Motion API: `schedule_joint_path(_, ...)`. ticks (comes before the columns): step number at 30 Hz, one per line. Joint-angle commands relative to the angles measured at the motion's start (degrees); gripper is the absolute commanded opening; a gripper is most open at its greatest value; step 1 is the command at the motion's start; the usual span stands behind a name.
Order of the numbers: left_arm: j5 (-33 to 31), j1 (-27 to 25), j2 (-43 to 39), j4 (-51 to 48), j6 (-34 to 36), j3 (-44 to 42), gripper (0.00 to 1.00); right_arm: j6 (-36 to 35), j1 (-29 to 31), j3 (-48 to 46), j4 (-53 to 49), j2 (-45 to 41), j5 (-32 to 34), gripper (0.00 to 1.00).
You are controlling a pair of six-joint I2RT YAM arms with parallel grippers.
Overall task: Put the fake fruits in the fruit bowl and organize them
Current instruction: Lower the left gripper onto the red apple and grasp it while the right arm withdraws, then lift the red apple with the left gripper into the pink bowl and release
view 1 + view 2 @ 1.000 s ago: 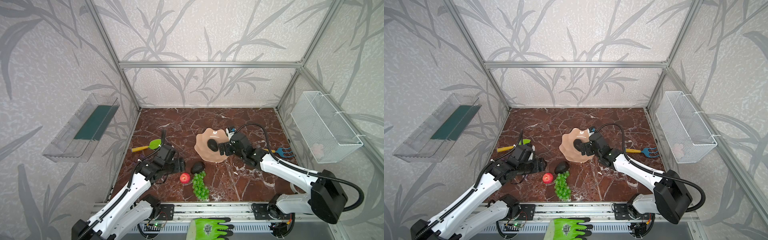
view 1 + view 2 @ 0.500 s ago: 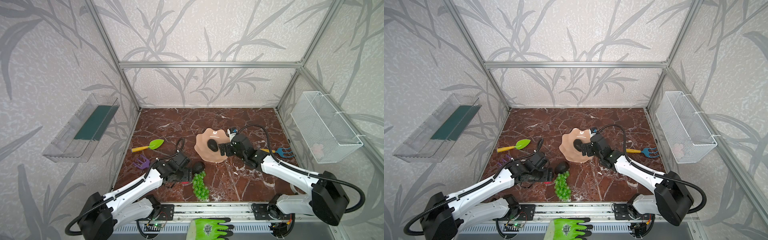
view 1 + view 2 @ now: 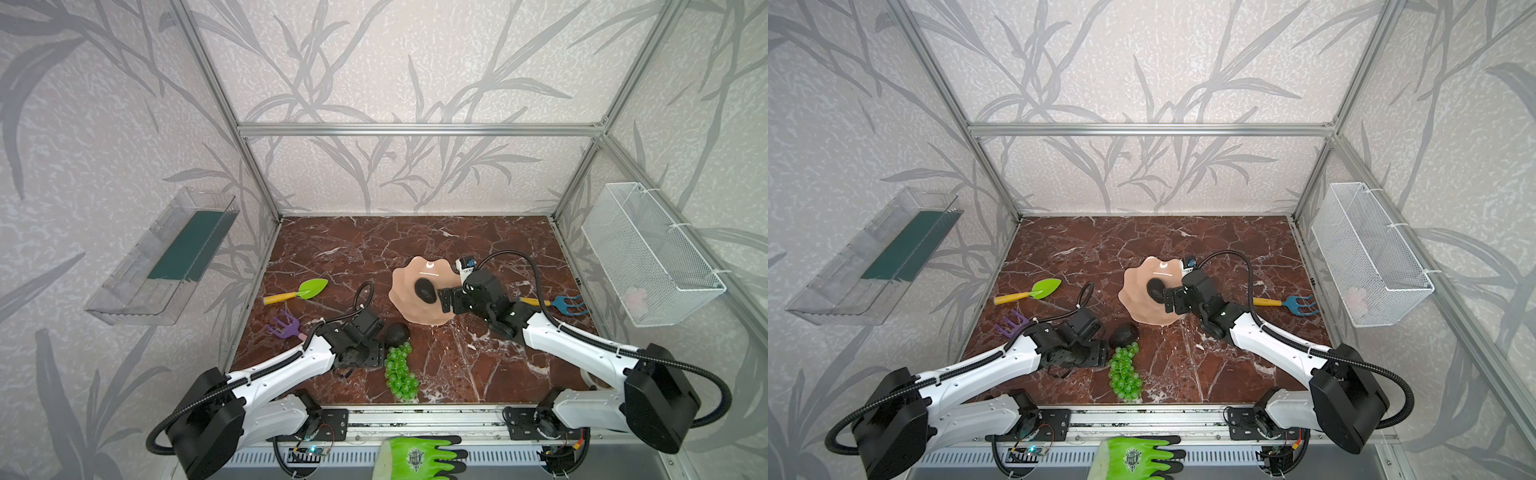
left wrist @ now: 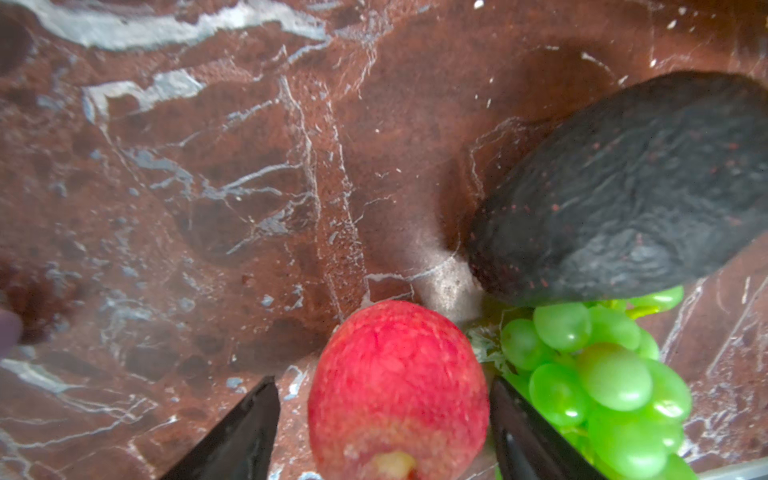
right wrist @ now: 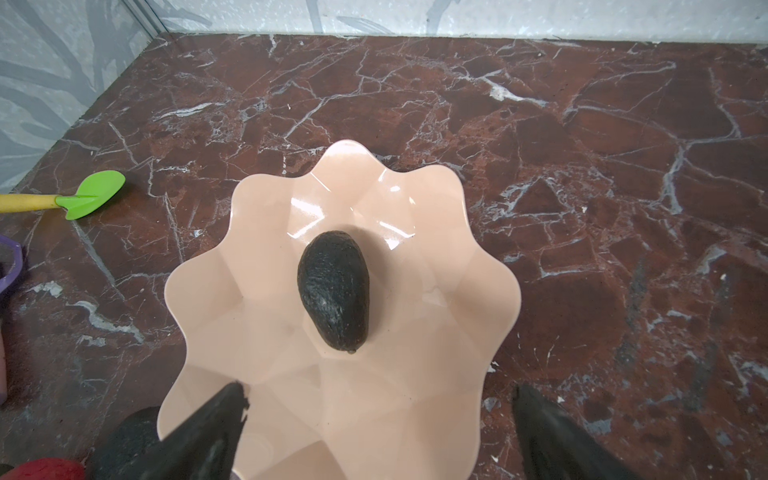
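- Red-brown marble worktop (image 3: 415,241), leaf-patterned walls (image 3: 415,62) around.
- Left claw (image 4: 382,386) apart, straddling apple (image 4: 397,374), lower centre.
- Right claw (image 5: 380,388) apart at bowl (image 5: 457,249) rim.

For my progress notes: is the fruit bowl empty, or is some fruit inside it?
Not empty: one avocado lies inside the fruit bowl.

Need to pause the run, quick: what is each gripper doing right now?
Left gripper: open around the apple, a gap on one side, not yet gripping.
Right gripper: open, empty, over the bowl.
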Motion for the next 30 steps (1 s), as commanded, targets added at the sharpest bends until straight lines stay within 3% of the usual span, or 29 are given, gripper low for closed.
schedule_joint_path(1,-1.73,-0.29,-0.01,0.05,-0.66,-0.26,0.73,0.54,-0.28,-0.67,1.02,-1.5,0.22,0.99)
schedule_joint_path(9,-3.36,-0.17,-0.52,-1.65,0.04,0.3,0.57,0.69,-0.35,-1.02,1.37,-1.31,0.49,0.99)
schedule_joint_path(19,-5.92,-0.2,-1.98,-5.07,2.27,2.9,0.54,1.05,-0.51,-1.45,1.9,-0.69,0.31,0.99)
schedule_joint_path(25,-7.91,0.04,-3.97,-10.31,7.7,11.72,0.54,0.89,-1.06,-2.15,1.19,-3.32,0.71,0.99)
schedule_joint_path(30,-6.77,0.3,2.81,-9.61,14.08,21.95,0.54,1.07,-2.02,-3.65,0.7,-6.12,0.67,0.99)
